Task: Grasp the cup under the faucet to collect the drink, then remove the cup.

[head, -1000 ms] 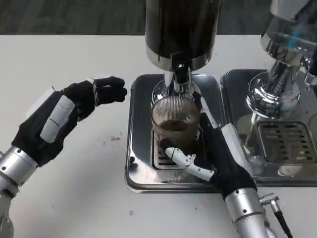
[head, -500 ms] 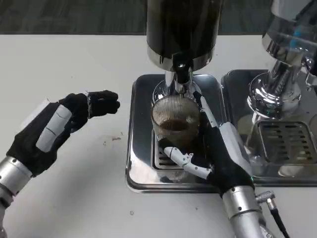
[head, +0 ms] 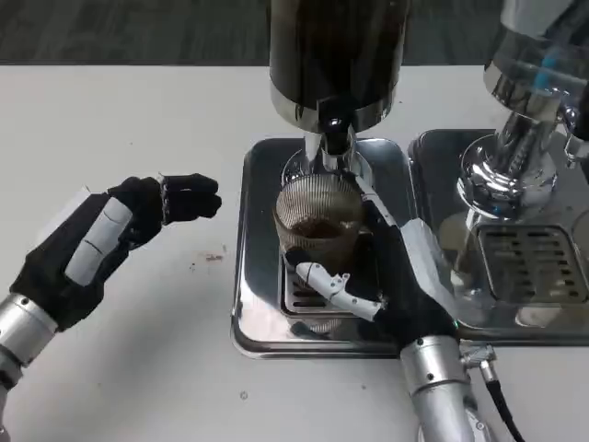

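Observation:
A ribbed clear cup (head: 319,226) with dark drink in its bottom is held above the steel drip tray (head: 260,313), directly under the faucet (head: 336,145) of the dark dispenser (head: 336,55). My right hand (head: 391,276) wraps around the cup from the right, thumb across its front and fingers behind it. My left hand (head: 115,230) hovers over the white table left of the tray, fingers extended, holding nothing.
A second dispenser (head: 529,101) with its own drip tray (head: 543,276) stands at the right, close to my right forearm. Small brown drips (head: 213,259) mark the table beside the left tray. Bare white table spreads to the left.
My left hand has drawn back to the left and slightly down, away from the tray. My right hand has shifted a little left with the cup, still under the faucet.

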Action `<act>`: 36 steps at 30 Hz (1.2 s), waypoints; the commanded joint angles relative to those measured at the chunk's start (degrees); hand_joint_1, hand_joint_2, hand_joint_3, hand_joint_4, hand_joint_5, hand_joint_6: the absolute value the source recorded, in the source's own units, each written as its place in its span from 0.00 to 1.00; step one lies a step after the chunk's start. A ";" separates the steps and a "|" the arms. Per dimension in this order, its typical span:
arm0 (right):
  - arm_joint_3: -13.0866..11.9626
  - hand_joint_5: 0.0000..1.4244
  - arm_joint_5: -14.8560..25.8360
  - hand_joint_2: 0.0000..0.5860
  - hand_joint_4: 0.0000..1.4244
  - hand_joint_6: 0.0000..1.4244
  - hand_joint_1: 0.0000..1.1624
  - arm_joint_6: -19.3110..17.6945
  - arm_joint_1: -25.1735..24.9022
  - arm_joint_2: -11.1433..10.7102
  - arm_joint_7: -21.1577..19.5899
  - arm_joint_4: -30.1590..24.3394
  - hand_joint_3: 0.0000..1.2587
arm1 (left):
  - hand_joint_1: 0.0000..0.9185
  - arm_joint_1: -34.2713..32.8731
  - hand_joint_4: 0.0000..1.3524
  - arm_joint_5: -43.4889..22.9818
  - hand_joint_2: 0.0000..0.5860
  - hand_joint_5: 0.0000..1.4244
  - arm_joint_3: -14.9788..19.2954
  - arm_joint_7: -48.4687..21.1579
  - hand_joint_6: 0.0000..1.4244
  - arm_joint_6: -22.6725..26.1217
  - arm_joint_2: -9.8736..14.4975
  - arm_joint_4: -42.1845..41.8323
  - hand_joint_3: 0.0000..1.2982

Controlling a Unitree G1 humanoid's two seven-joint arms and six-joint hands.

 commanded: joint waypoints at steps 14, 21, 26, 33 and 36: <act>2.52 0.35 -1.61 0.36 0.25 0.52 0.57 -5.91 -0.66 2.67 -10.47 8.71 0.23 | 0.00 1.98 0.31 0.47 0.18 0.26 -0.52 -0.60 0.20 0.98 1.29 -0.50 0.34; 2.76 0.41 -2.75 0.36 0.30 0.63 0.57 -8.55 -0.32 3.62 -16.23 10.41 0.28 | 0.00 2.35 0.32 0.56 0.20 0.27 -0.62 -0.74 0.20 1.41 1.66 -0.96 0.34; 3.24 0.43 -3.80 0.36 0.31 0.67 0.58 -9.54 0.00 3.90 -19.57 10.87 0.29 | 0.00 2.60 0.32 0.57 0.20 0.27 -0.70 -0.90 0.20 1.68 1.77 -1.27 0.34; 3.63 0.46 -5.29 0.36 0.33 0.70 0.58 -10.39 0.35 3.58 -23.30 11.01 0.32 | 0.00 2.50 0.32 0.65 0.21 0.27 -0.69 -0.84 0.21 1.75 1.64 -1.21 0.34; 3.86 0.47 -6.14 0.37 0.36 0.73 0.58 -10.94 0.65 3.09 -25.82 10.57 0.34 | 0.00 2.23 0.32 0.76 0.21 0.28 -0.83 -0.99 0.21 1.68 1.55 -0.88 0.34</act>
